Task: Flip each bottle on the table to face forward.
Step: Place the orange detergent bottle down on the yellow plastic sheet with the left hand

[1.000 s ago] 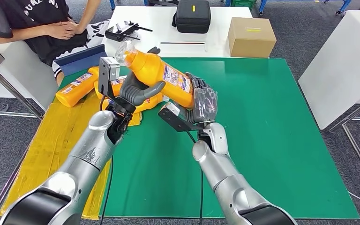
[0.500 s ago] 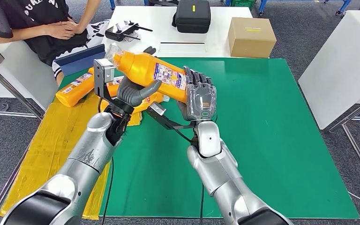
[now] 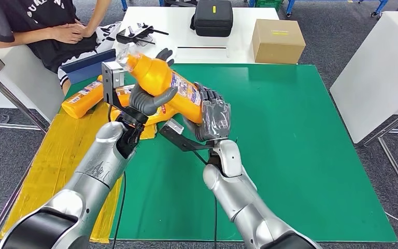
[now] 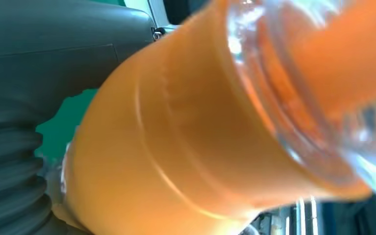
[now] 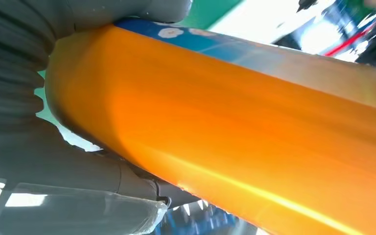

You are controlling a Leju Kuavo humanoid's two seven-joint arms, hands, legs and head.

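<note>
Since a moment earlier, both arms had kept the tilted orange bottle (image 3: 171, 88) above the green table (image 3: 300, 155). It bore a printed label and clear cap. Left robot hand (image 3: 147, 101) gripped its neck end; right robot hand (image 3: 212, 116) clasped its base.

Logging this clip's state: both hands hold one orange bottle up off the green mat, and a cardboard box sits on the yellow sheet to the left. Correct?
Not quite. The cardboard box sits on the white table behind the green mat, not on the yellow sheet, as the head view shows. The rest holds: the left hand and right hand hold the orange bottle above the mat.
</note>
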